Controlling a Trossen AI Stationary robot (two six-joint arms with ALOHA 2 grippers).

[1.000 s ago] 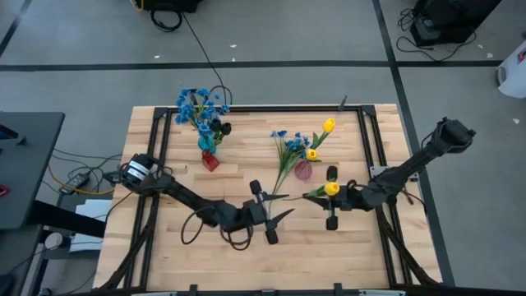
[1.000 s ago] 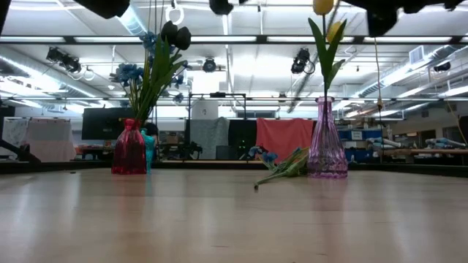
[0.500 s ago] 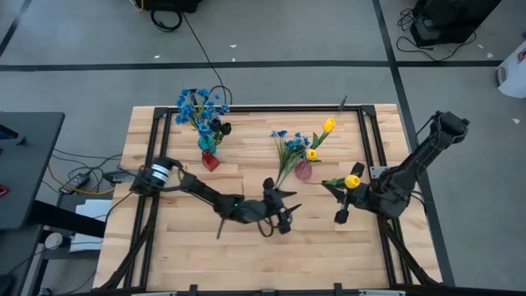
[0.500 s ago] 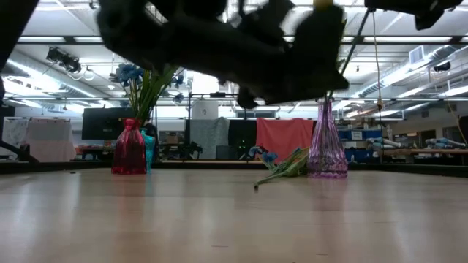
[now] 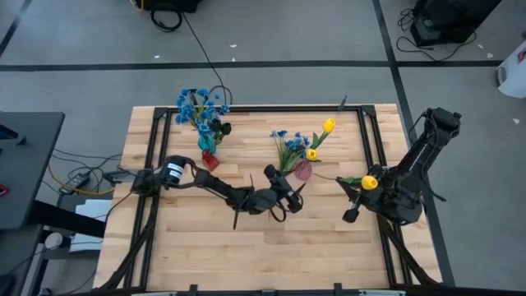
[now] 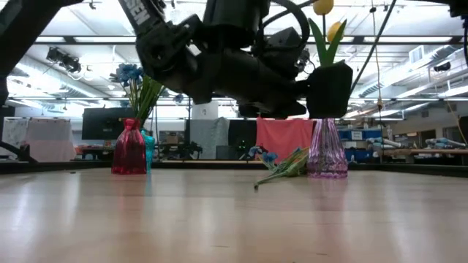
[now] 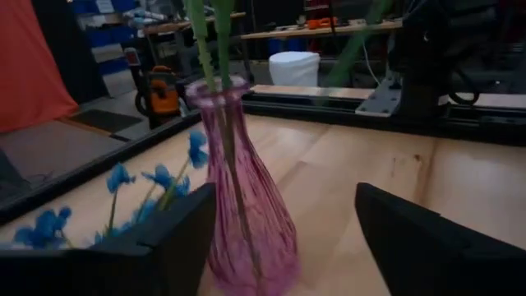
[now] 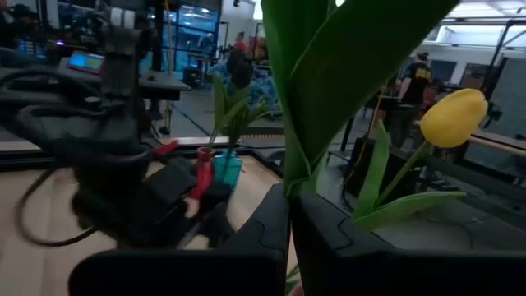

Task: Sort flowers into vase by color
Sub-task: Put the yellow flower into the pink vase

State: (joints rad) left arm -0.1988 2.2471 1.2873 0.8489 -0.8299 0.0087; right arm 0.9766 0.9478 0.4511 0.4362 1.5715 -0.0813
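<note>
The left gripper [image 5: 289,200], its fingers spread wide apart with nothing between them, hovers at the middle of the high view, just below and left of the pink vase [image 5: 303,170]; in the left wrist view that vase [image 7: 246,205] stands between the two dark fingers [image 7: 177,238]. The right gripper [image 5: 356,196], at the right of the high view, is clamped on the stem of a yellow tulip [image 5: 370,182]. Loose blue flowers [image 5: 288,148] lie on the bench [image 5: 329,255] beside the pink vase, which carries two yellow tulips [image 5: 328,125]. At the upper left, a red vase [image 5: 210,160] and a teal vase [image 5: 205,143] hold blue and dark blossoms [image 5: 197,105].
</note>
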